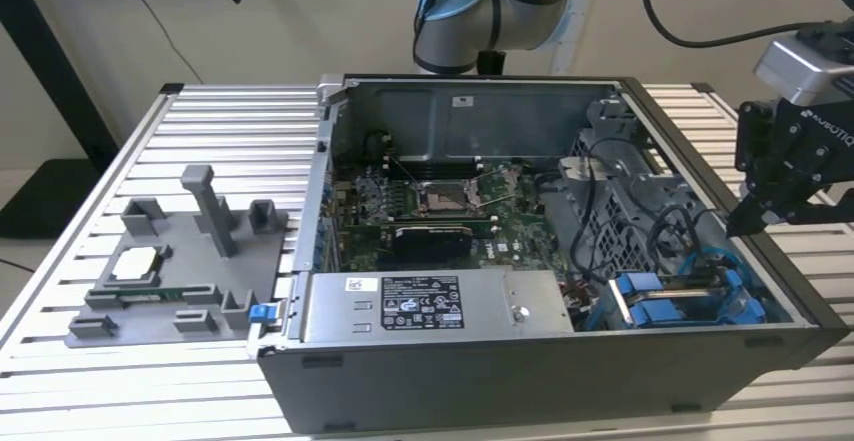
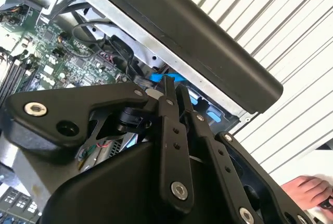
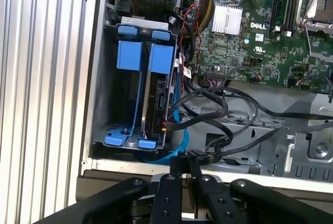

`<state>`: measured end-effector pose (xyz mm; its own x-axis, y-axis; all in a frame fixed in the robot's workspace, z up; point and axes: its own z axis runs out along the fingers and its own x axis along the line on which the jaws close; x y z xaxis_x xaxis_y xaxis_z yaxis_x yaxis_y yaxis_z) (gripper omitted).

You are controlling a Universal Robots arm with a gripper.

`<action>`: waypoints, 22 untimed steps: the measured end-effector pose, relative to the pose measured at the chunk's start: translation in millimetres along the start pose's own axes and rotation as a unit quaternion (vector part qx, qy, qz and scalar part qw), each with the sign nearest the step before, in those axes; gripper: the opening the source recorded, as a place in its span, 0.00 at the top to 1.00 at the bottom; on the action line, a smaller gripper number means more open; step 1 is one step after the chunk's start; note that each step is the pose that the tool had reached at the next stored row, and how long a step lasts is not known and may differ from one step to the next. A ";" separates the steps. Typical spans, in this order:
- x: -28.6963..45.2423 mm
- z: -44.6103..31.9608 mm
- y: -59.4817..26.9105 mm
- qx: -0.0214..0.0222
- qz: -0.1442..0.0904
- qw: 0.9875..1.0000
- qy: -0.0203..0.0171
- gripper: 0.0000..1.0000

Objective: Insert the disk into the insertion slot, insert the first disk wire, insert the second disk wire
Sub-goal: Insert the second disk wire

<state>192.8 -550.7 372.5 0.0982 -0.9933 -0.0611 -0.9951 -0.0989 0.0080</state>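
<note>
Near the hand (image 3: 183,160), disk (image 3: 156,99) within insertion slot (image 3: 104,91)

Blue-framed silver disk (image 3: 156,96); grey insertion slot (image 3: 100,94); green motherboard (image 3: 250,47).

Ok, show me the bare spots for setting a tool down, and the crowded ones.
Free: ribbed table behind the grey fixture, and the strip in front of it. Crowded: the drive bay with its blue carriers and cables, near the gripper.
</note>
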 end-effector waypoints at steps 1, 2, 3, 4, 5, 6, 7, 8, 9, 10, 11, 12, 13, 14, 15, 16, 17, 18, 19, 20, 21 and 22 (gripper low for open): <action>0.1 0.0 0.0 0.000 0.000 1.000 0.000 0.00; 0.1 0.0 0.0 0.000 0.000 1.000 0.000 0.00; 0.1 0.0 0.0 0.000 0.000 1.000 0.000 0.00; 0.2 0.0 0.0 0.000 0.000 1.000 0.000 0.00; 0.2 0.0 0.0 0.000 0.000 1.000 0.000 0.00; 0.2 0.0 0.0 0.000 0.000 1.000 0.000 0.00; 0.2 0.0 0.0 0.000 0.000 1.000 0.000 0.00; 0.2 0.0 0.0 0.000 0.000 1.000 0.000 0.00; 0.2 0.0 0.0 0.000 0.000 1.000 0.000 1.00; 0.2 0.0 0.0 0.000 0.000 1.000 0.000 1.00; 0.3 0.0 0.0 0.000 0.000 1.000 0.000 1.00; 0.3 0.0 0.0 0.000 0.000 1.000 0.000 1.00; 0.3 0.0 0.0 0.000 0.000 1.000 0.000 1.00; 0.3 0.0 0.0 0.000 0.000 1.000 0.000 1.00; 0.3 -0.1 0.0 0.000 0.000 1.000 0.000 1.00; 0.3 -0.7 0.0 0.000 0.000 1.000 0.000 1.00; 0.3 -0.9 0.0 0.000 0.000 1.000 0.000 1.00; 0.3 -1.0 0.1 0.000 0.000 1.000 0.000 1.00; 0.3 -1.2 0.0 0.000 0.000 1.000 0.000 1.00; 0.2 -1.4 0.0 0.000 0.000 1.000 0.000 1.00; 0.2 -1.6 0.0 0.000 0.000 1.000 0.000 1.00; 0.2 -1.9 0.1 0.000 0.000 1.000 0.000 1.00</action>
<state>192.7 -551.0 374.4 0.0983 -0.9933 -0.0611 -0.9951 -0.0990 0.0080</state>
